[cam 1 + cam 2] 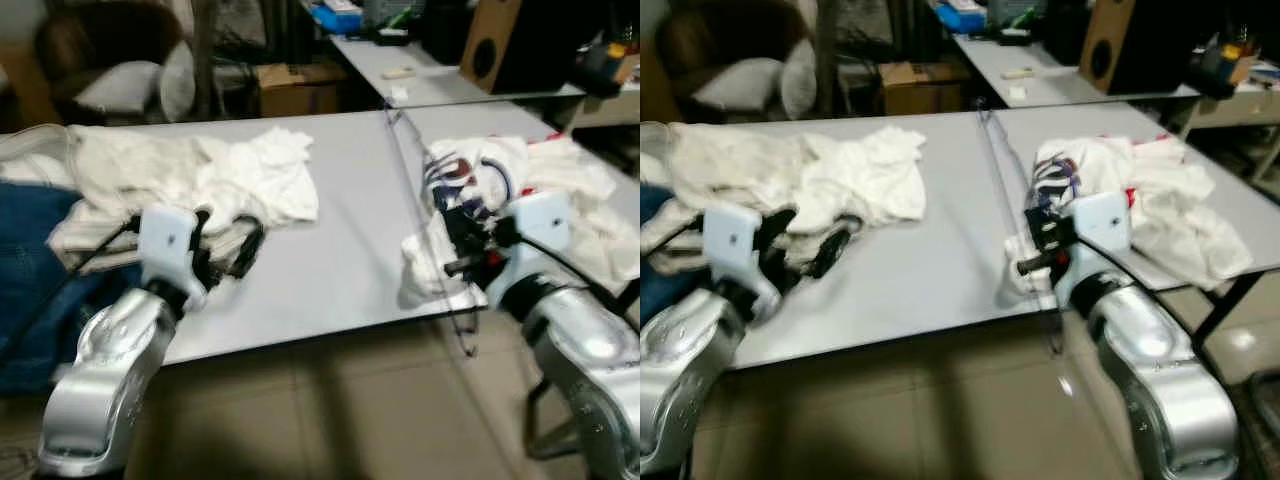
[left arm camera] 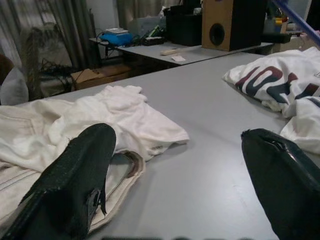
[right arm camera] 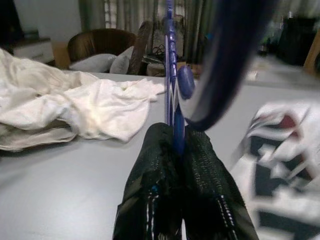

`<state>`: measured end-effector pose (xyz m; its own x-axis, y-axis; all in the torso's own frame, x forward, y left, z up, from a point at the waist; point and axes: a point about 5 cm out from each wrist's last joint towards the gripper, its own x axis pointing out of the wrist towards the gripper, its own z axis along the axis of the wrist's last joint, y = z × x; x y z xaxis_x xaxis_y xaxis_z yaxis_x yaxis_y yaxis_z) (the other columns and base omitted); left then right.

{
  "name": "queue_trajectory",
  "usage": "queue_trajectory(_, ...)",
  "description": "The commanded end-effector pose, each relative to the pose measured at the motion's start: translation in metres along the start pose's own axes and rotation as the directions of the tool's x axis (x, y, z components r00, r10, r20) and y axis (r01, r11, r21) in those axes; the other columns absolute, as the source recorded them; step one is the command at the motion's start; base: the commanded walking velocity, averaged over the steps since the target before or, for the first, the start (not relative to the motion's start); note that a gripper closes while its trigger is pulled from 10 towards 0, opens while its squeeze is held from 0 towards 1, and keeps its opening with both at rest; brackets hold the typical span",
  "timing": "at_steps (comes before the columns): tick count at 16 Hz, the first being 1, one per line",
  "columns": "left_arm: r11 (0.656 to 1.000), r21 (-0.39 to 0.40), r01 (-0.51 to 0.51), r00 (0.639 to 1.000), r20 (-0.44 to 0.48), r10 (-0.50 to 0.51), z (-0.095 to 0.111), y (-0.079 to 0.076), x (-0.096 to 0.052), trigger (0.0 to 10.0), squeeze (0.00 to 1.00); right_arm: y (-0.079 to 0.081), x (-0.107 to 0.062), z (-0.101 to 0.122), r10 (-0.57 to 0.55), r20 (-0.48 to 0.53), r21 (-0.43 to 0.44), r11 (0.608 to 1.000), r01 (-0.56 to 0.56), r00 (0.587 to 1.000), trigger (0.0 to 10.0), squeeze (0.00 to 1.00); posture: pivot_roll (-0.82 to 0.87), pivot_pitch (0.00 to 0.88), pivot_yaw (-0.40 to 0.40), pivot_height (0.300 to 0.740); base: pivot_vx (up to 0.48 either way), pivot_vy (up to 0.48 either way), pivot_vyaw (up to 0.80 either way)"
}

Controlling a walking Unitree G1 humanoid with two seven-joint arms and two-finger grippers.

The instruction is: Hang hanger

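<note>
A thin blue hanger (image 3: 169,75) is pinched between the fingers of my right gripper (image 3: 175,145), which is shut on it. That gripper (image 1: 462,238) hovers at the table's front edge, beside a white shirt with blue and red print (image 1: 490,175). In the eye views the hanger shows as a fine line running from the gripper toward the far table edge. My left gripper (image 1: 225,245) stands open low over the grey table (image 1: 350,250), its fingers (image 2: 75,180) just in front of a heap of white clothes (image 1: 220,175).
Blue jeans (image 1: 30,260) lie at the table's left end. More white laundry (image 1: 1180,215) spreads at the right end. Behind stand a second table (image 1: 440,80), a wooden speaker (image 1: 490,45), a cardboard box (image 1: 295,85) and a chair with cushions (image 1: 120,80).
</note>
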<state>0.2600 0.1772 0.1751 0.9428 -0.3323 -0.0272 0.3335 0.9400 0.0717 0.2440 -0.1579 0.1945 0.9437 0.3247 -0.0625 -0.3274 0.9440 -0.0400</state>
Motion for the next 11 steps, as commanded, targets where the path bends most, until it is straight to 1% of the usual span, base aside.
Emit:
queue_trajectory(1, 1.000, 0.011, -0.018, 1.000, 0.012, 0.018, 0.004, 0.004, 0.001, 10.0, 0.00, 0.005, -0.001, -0.002, 0.011, -0.004, 0.015, 1.000, -0.011, 1.000, 10.0, 0.00, 0.04, 0.000, 0.015, 0.740, 0.000, 0.300, 0.00)
queue_trajectory(2, 1.000, 0.010, -0.026, 0.999, 0.019, 0.026, 0.006, 0.003, 0.002, 10.0, 0.00, 0.007, 0.001, -0.007, 0.006, -0.006, 0.042, 0.999, -0.006, 1.000, 10.0, 0.00, 0.06, 0.000, 0.008, 0.740, 0.000, 0.296, 0.00)
queue_trajectory(3, 0.999, 0.002, -0.033, 0.999, 0.023, 0.033, 0.008, 0.000, 0.001, 10.0, 0.00, 0.009, 0.004, -0.013, 0.022, -0.013, 0.093, 0.995, -0.020, 1.000, 10.0, 0.00, 0.07, 0.000, 0.000, 0.740, 0.000, 0.296, 0.00)
queue_trajectory(4, 0.999, 0.004, -0.032, 0.999, 0.020, 0.032, 0.008, -0.001, 0.000, 10.0, 0.00, 0.010, 0.006, -0.017, 0.036, -0.021, 0.116, 0.993, -0.034, 0.999, 10.0, 0.00, 0.08, 0.000, -0.003, 0.740, 0.000, 0.300, 0.00)
queue_trajectory(5, 0.999, 0.009, -0.036, 0.999, 0.007, 0.036, 0.004, 0.000, -0.003, 10.0, 0.00, 0.013, 0.008, -0.022, 0.043, -0.035, 0.144, 0.989, -0.038, 0.998, 10.0, 0.00, 0.07, 0.000, 0.003, 0.740, 0.000, 0.300, 0.00)
queue_trajectory(6, 0.999, 0.010, -0.041, 0.999, 0.002, 0.041, 0.003, 0.003, -0.003, 10.0, 0.00, 0.015, 0.007, -0.022, 0.038, -0.037, 0.155, 0.987, -0.032, 0.999, 10.0, 0.00, 0.06, 0.000, 0.007, 0.740, 0.000, 0.300, 0.00)
queue_trajectory(8, 0.999, 0.020, -0.049, 0.999, -0.005, 0.049, 0.002, 0.006, 0.000, 10.0, 0.00, 0.014, 0.004, -0.024, 0.010, -0.047, 0.183, 0.983, -0.001, 0.999, 10.0, 0.00, 0.06, 0.000, 0.006, 0.740, 0.000, 0.300, 0.00)
queue_trajectory(10, 0.999, 0.016, -0.046, 0.999, -0.002, 0.047, 0.004, 0.002, -0.001, 10.0, 0.00, 0.013, 0.005, -0.027, 0.024, -0.058, 0.183, 0.983, -0.013, 0.998, 10.0, 0.00, 0.08, 0.000, 0.004, 0.740, 0.000, 0.296, 0.00)
queue_trajectory(11, 0.999, 0.014, -0.041, 0.999, -0.005, 0.041, 0.004, 0.001, -0.002, 10.0, 0.00, 0.011, 0.007, -0.027, 0.016, -0.043, 0.172, 0.985, -0.009, 0.999, 10.0, 0.00, 0.08, 0.000, 0.009, 0.740, 0.000, 0.300, 0.00)
